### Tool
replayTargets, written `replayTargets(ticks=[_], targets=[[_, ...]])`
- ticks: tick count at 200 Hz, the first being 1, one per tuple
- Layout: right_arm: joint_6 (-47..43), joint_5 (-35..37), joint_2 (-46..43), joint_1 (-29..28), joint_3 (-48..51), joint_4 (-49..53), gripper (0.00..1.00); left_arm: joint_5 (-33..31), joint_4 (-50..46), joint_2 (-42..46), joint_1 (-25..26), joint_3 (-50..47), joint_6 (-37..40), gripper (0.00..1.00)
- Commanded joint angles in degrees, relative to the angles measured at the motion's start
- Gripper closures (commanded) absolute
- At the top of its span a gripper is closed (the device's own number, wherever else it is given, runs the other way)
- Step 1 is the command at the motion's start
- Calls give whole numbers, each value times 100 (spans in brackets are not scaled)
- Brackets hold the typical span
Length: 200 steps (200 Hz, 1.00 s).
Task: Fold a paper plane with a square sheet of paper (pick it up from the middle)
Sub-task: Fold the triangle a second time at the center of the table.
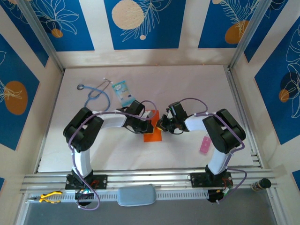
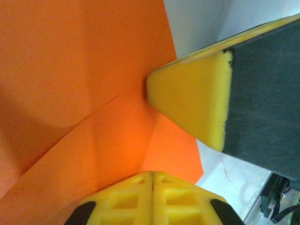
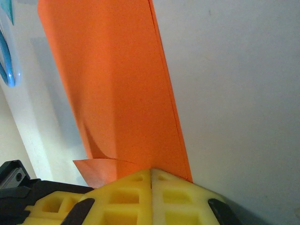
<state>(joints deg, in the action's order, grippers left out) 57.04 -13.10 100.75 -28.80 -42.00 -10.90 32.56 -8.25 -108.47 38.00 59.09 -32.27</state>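
Top external view: both arms rise from their bases at the near edge of the desk [image 1: 187,84], bend at the elbow and reach their forearms inward, so the two wrists meet nose to nose over the middle of the desk. The left pincer [image 1: 148,125] and the right pincer [image 1: 162,125] face each other, just apart, with the orange sheet of paper [image 1: 152,136] between them.

From the left wrist, that pincer's yellow fingertips are pressed together, and the sheet runs in under them, so it is pinching the paper. A diagonal crease crosses the sheet ahead of those tips. One yellow finger [image 2: 190,105] of the right pincer comes in from the right and touches the sheet's edge.

From the right wrist, its fingertips are likewise pressed together on the near end of the sheet. Seen from there, the sheet runs away from the tips as a long folded band, with a small corner flap just left of them.

Counted: one orange sheet. One blue stethoscope [image 1: 96,93] and one light-blue packet [image 1: 123,92] lie beyond the left pincer. One pink strip [image 1: 205,145] lies well to the outside of the right pincer, near that arm's elbow. One pair of yellow-handled pliers [image 1: 49,197] sits by the left arm's base.
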Motion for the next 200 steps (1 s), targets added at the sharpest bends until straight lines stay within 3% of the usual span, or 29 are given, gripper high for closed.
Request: replayTargets(ticks=[1, 157, 200], targets=[[-102, 155, 257, 23, 52, 545, 100, -51, -316, 0, -11, -240, 225, 97], [-186, 159, 146, 50, 51, 645, 100, -293, -958, 1249, -20, -1456, 670, 95], [-257, 66, 119, 6, -61, 682, 100, -147, -706, 1802, -81, -1153, 645, 95]])
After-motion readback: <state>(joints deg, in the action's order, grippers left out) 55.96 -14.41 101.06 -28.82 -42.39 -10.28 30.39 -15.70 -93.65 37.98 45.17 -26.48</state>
